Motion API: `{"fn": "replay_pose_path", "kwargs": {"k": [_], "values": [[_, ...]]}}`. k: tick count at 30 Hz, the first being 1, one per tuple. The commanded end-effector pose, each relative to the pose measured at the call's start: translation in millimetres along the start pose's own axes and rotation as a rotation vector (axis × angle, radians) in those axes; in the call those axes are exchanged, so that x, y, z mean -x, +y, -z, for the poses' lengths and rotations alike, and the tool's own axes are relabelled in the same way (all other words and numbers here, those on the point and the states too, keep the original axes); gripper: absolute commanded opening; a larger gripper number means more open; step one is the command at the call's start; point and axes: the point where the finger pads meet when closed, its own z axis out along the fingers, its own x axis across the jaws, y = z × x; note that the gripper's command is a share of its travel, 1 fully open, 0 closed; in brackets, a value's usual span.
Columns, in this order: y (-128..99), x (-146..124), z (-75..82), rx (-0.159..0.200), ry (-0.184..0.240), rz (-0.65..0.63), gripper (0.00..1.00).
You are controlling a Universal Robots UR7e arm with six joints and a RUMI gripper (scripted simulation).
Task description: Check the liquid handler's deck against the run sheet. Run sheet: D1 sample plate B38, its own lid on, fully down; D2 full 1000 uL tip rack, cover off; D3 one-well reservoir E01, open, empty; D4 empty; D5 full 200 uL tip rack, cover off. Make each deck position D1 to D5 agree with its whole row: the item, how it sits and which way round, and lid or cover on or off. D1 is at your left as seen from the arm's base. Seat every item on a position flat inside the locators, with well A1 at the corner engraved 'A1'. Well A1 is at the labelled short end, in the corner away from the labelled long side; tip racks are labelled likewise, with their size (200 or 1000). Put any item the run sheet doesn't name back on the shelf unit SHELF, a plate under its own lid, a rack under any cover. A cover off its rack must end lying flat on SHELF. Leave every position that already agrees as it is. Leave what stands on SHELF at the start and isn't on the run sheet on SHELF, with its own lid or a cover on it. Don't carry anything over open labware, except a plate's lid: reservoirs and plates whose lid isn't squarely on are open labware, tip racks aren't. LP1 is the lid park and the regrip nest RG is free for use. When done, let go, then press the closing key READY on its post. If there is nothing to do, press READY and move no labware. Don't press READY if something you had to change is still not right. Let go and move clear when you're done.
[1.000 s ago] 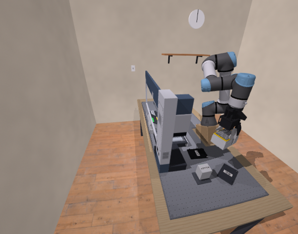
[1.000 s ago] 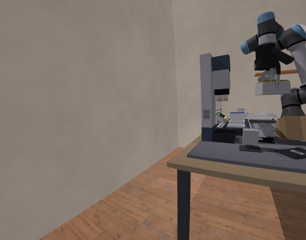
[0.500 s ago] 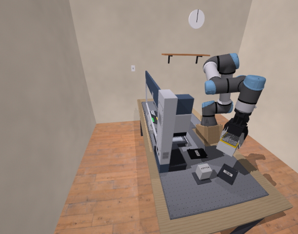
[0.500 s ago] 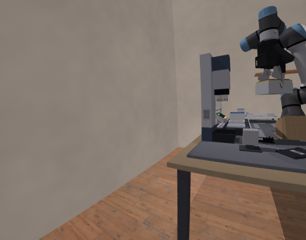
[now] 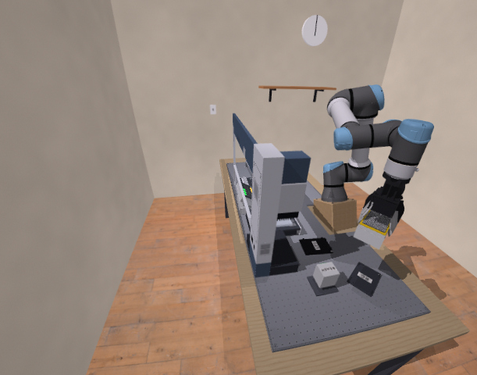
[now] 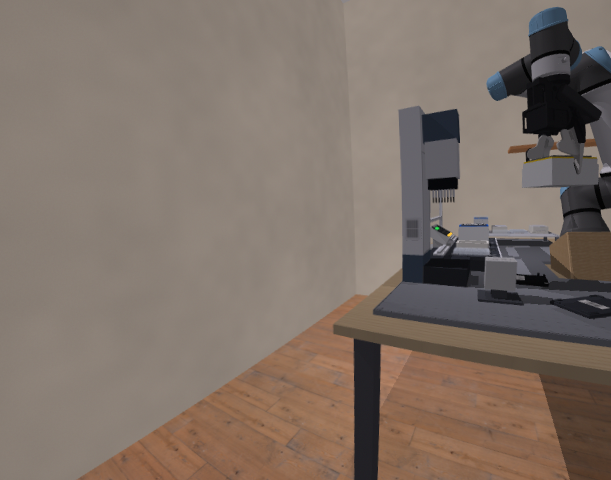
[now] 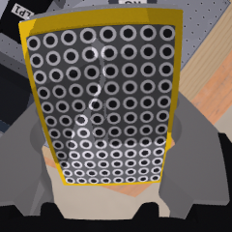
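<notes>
My gripper (image 5: pixel 378 219) (image 6: pixel 557 155) (image 7: pixel 108 95) is shut on a tip rack (image 5: pixel 373 230) (image 6: pixel 556 174) (image 7: pixel 103 92). The rack has a grey body and a yellow rim, its cover is off, and the wrist view shows it full of tips. I hold it high in the air, slightly tilted, over the right edge of the grey bench mat (image 5: pixel 343 315) (image 6: pixel 450 304), beside the arm's wooden pedestal (image 5: pixel 336 212) (image 6: pixel 587 254). The liquid handler (image 5: pixel 266 198) (image 6: pixel 423 170) stands at the left. Its deck positions are mostly hidden behind its tower.
The white READY post (image 5: pixel 326 274) (image 6: pixel 499 272) stands on the mat in front of the handler. Two black labelled pads (image 5: pixel 315 245) (image 5: pixel 364 277) lie near it. Labware (image 6: pixel 473 231) shows far back on the deck. The table edge and wooden floor lie below the rack.
</notes>
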Motion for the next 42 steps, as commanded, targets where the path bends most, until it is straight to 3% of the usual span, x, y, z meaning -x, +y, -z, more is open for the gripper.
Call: {"fn": "replay_pose_path", "kwargs": {"k": [1, 14, 42], "values": [[-19, -13, 0.5, 0.001, 0.001, -0.001, 0.00], [-69, -47, 0.4, 0.001, 0.001, -0.001, 0.00], [-68, -47, 0.6, 0.001, 0.001, -0.002, 0.00]]}}
